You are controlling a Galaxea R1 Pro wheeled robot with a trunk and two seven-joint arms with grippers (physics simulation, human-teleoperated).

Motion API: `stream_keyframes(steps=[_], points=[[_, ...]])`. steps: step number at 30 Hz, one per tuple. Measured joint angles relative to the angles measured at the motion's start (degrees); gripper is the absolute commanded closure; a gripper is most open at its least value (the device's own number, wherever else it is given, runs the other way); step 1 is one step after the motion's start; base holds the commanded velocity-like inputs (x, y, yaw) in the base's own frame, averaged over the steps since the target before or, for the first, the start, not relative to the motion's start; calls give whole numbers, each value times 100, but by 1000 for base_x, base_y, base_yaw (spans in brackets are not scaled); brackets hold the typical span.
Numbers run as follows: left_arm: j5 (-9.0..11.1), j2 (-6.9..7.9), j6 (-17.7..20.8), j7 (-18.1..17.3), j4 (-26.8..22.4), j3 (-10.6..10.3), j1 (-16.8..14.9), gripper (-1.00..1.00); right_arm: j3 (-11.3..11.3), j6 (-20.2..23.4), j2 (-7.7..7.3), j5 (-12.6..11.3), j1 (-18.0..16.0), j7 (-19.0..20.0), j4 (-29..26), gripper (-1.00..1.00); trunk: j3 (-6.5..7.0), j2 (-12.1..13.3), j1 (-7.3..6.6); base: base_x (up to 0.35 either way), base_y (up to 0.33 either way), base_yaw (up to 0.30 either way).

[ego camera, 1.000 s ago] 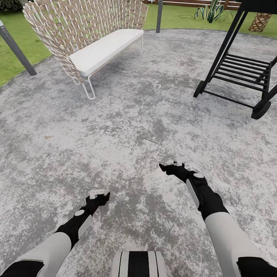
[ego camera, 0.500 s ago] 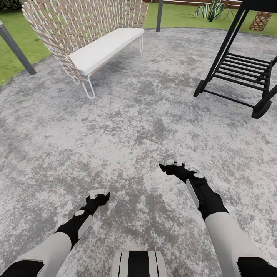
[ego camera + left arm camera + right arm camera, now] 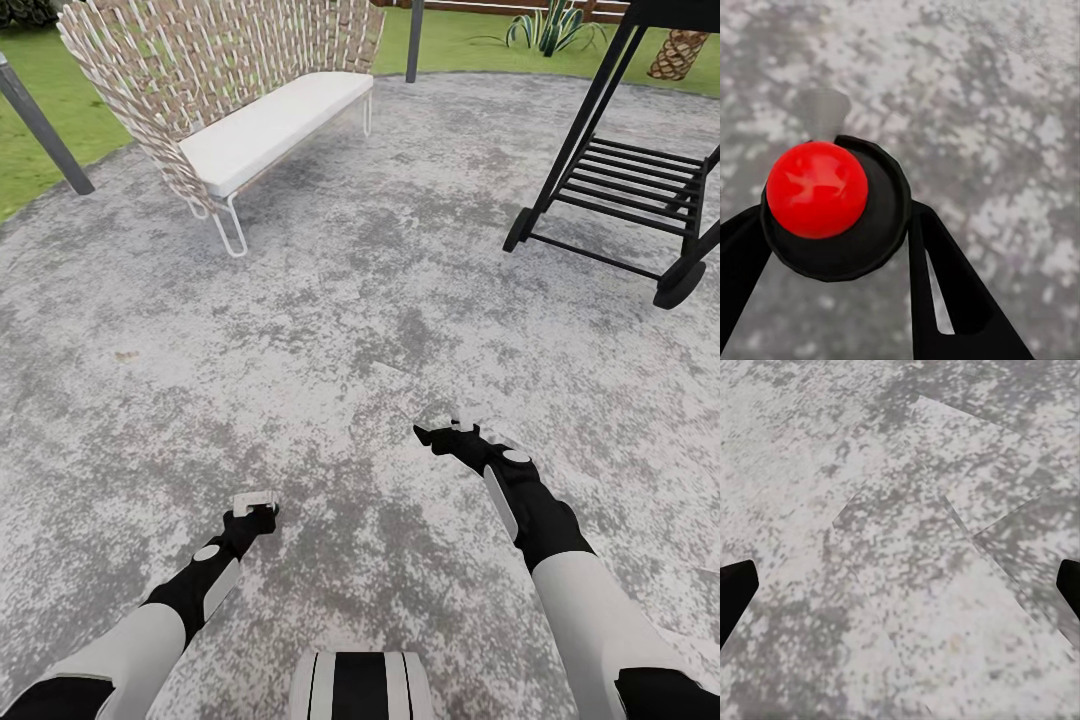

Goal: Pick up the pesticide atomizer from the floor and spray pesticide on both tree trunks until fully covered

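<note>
Fringing mottled grey paving (image 3: 350, 330), flat green garden lawn (image 3: 50, 110)

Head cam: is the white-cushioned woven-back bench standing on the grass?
No. The white-cushioned woven-back bench stands with its wire legs on the mottled grey paved floor, while the green lawn lies behind it.

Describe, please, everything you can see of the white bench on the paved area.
The white bench stands at the upper left of the head view, on the mottled grey paving near the lawn's edge. It has a long white seat cushion, a tall curved back woven from pale strips with gaps showing green behind, and thin white wire-loop legs. It sits angled to the camera. It is unoccupied and upright, touching only the paving.
</note>
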Motion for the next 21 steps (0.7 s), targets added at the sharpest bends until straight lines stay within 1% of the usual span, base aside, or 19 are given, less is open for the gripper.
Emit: stream_keyframes(steps=[11, 12, 21], points=[[-1, 9, -1, -14, -6, 1, 1, 100, 0, 0, 0, -1, 0, 0, 0, -100, 0, 0, 0, 0, 0, 0], [5, 9, 4, -63, -9, -5, 1, 100, 0, 0, 0, -1, 0, 0, 0, -100, 21, 1, -3, 0, 0, 0], [6, 6, 8, -66, -14, -4, 1, 100, 0, 0, 0, -4, 0, 0, 0, -100, 221, 13, -26, 0, 0, 0]])
